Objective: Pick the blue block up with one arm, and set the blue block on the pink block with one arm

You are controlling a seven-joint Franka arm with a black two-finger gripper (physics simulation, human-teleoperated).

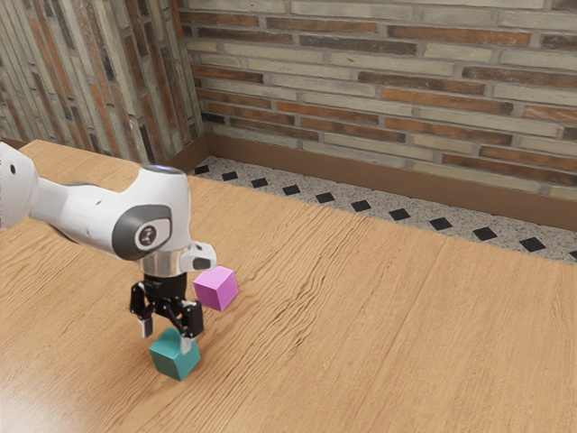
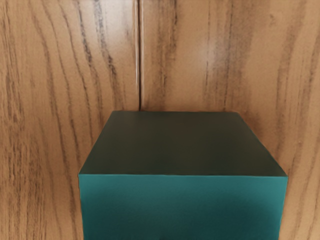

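Presently, item one: blue block [image 1: 175, 354], teal in tone, lying flat on the desk [image 1: 388, 316] near its front edge; the wrist view has it close beneath the hand [image 2: 182, 175], top face and one side visible, squarely framed.

Item two: claw [image 1: 166, 336], black, pointing straight down directly over the blue block. Its fingers are spread apart and hold nothing; their tips sit at about the level of the block's top, one to either side. Whether they touch the block cannot be told.

Item three: pink block [image 1: 215, 288], resting on the desk just beyond the blue block, toward the exterior view's right, apart from it, with its top bare.

Item four: surroundings. Tiled floor [image 1: 406, 203] and brick wall [image 1: 379, 72] behind the desk.

Step in hand, as judged: the approach for the pick, grasp not yet made. The next move calls for a short straight descent until the fingers flank the block's sides, then a closing. After that come a lift high enough to pass above the pink block and a short carry onto it.
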